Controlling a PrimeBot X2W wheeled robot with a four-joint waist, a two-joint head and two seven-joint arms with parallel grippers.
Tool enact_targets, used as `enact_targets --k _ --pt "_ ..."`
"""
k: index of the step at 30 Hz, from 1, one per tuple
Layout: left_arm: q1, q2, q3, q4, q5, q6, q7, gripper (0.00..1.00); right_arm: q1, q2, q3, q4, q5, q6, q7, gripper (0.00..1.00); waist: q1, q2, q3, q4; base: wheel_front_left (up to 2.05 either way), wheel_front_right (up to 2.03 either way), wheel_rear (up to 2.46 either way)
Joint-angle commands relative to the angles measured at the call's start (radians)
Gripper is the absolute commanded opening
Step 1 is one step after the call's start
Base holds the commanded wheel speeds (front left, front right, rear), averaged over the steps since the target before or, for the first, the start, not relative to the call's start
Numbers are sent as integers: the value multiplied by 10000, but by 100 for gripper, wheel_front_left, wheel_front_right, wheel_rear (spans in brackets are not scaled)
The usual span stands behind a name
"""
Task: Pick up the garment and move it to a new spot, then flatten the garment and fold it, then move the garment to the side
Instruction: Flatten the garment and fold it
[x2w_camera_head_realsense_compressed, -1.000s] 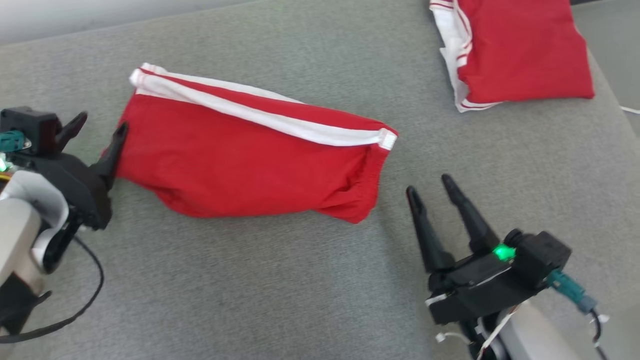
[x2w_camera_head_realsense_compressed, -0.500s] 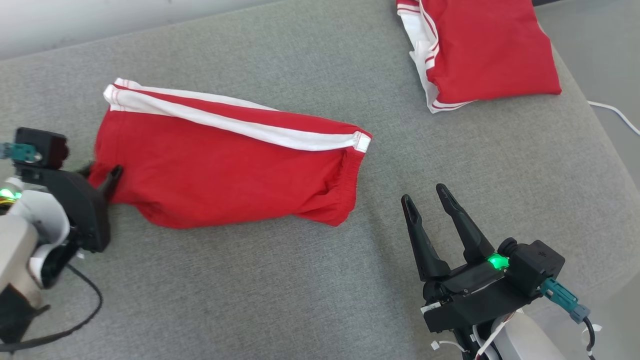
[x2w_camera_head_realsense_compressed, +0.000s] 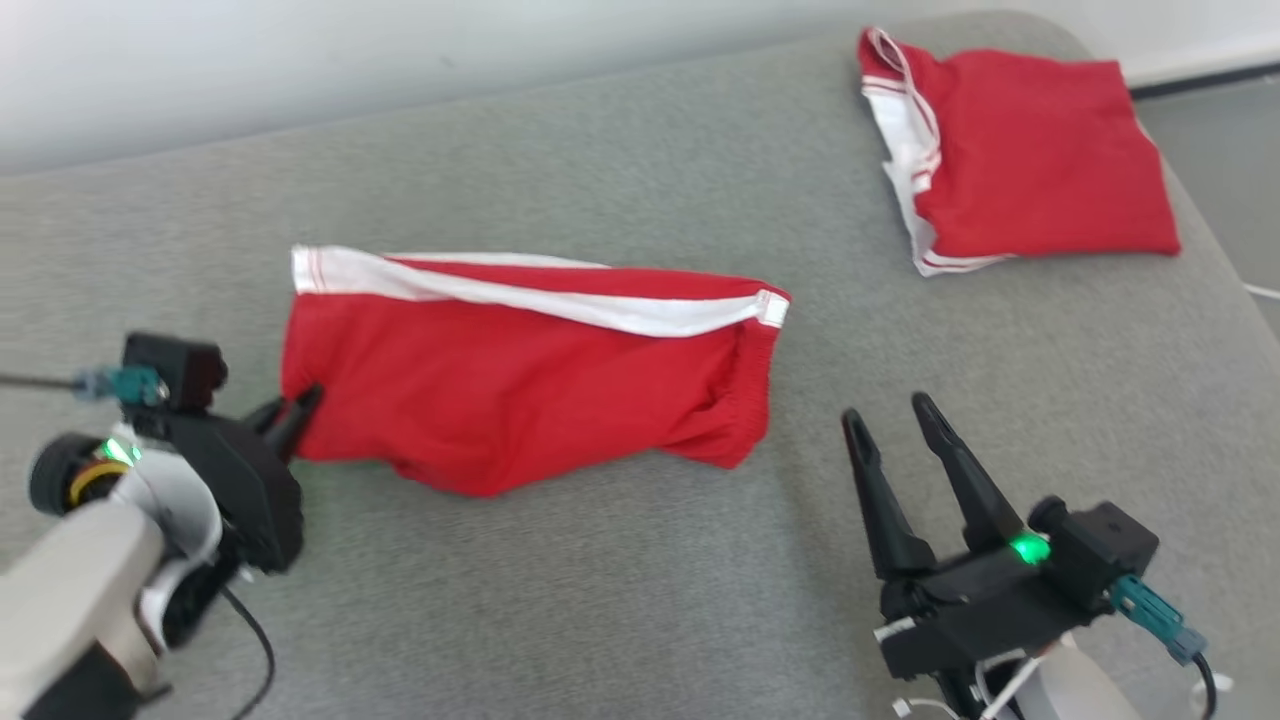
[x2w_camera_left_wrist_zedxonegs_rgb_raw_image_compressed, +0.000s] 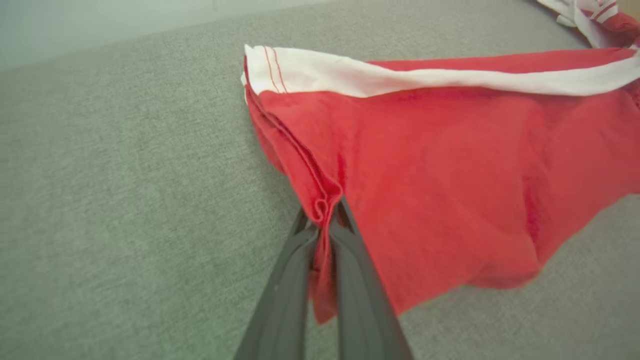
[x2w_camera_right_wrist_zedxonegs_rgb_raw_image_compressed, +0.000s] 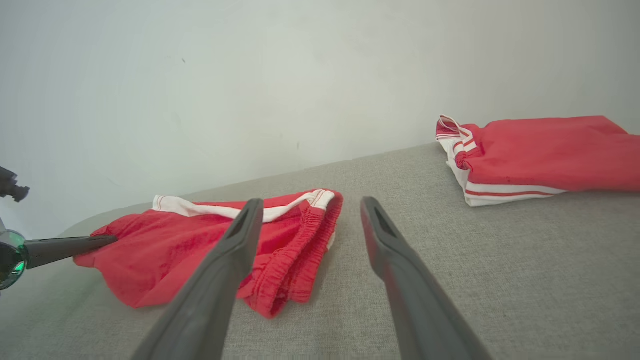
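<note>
Your left claw (x2w_camera_head_realsense_compressed: 295, 410) was pressed together on the garment (x2w_camera_head_realsense_compressed: 530, 390), pinching the red hem at its left end. In the left wrist view you could see that hem bunched into a small fold between the two dark fingers (x2w_camera_left_wrist_zedxonegs_rgb_raw_image_compressed: 287, 280), with a strip of red cloth running down the narrow gap between them.

From that pinch, the garment stretched away toward 3 o'clock in the head view across the grey upholstered surface (x2w_camera_head_realsense_compressed: 620, 600). Its white band (x2w_camera_head_realsense_compressed: 520, 295) ran along the far edge at 12 o'clock, and the gathered elastic end (x2w_camera_head_realsense_compressed: 750, 385) lay at the right.

Your right claw (x2w_camera_head_realsense_compressed: 888, 412) stood spread, with nothing between its fingers. It pointed toward 12 o'clock and was clear of the cloth. The garment's elastic end lay near it, at about 10 o'clock from the fingertips, apart from them.

A second red garment (x2w_camera_head_realsense_compressed: 1030, 170), folded and trimmed in white, sat well apart at about 1 o'clock from your right claw, near the far right corner of the surface. A pale wall (x2w_camera_right_wrist_zedxonegs_rgb_raw_image_compressed: 250, 75) rose behind the surface's far edge.
</note>
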Motion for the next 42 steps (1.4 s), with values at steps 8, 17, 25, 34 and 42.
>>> enact_targets --k 8,17,25,34,42 --pt "1782 192 164 -1709 -176 1076 -1073 0 956 357 -991 182 -183 -29 -40 100 1 0 -661 975 0 0 0" --pt "3370 290 215 -3103 -465 2087 -1717 0 1637 620 -1568 268 -363 -29 -41 100 1 0 -910 1351 0 0 0" --pt "3669 -79 528 -2635 679 2686 -3426 100 1475 602 -1533 256 -493 -30 -41 100 1 0 -1091 1514 0 0 0" --pt "4856 -1390 3524 -3511 3185 3299 -3592 100 1477 816 -1930 62 -657 -30 -41 100 1 0 -1192 1816 0 0 0" --pt "6910 -3043 6188 -4780 6406 2953 -3597 100 1654 1177 -2354 112 -801 -30 -41 100 1 0 -1408 2027 0 0 0"
